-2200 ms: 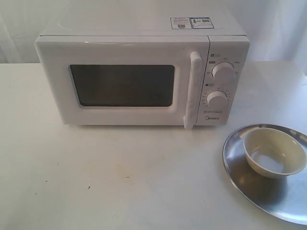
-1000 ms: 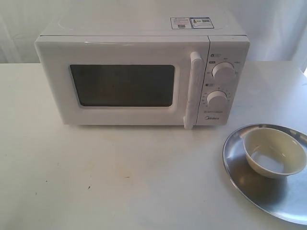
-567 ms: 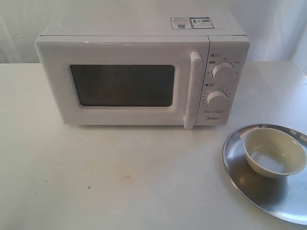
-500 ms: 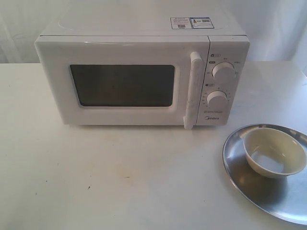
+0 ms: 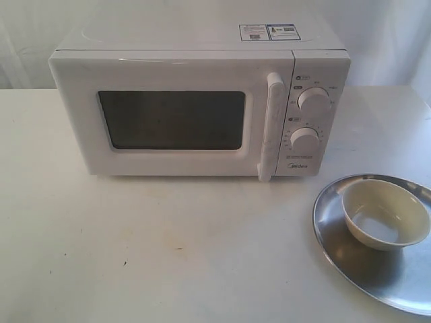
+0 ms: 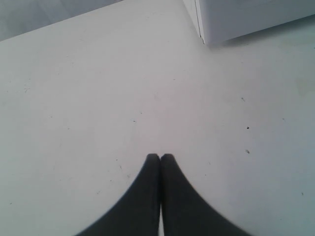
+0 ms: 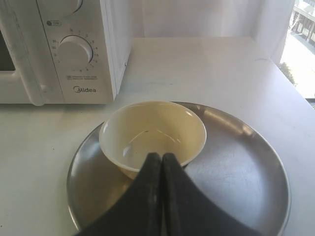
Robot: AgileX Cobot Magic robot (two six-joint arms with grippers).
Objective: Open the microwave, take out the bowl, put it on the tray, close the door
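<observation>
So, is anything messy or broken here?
Nothing looks wrong. The bowl sits upright and empty on the tray, nothing is spilled, and the door of the microwave is shut. Only a few tiny dark specks mark the table.

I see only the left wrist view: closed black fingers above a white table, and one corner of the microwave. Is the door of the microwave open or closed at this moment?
Observer: The door is closed, flush with the front of the microwave.
Operator: Thank you. Where is the bowl, then?
Observer: The bowl stands on the tray, in front of the microwave's dial side, off to the right in the exterior view.
Operator: And the other arm, does it hold something?
Observer: No. The right gripper is shut on nothing; in the right wrist view its tips lie just over the bowl's near rim.
</observation>
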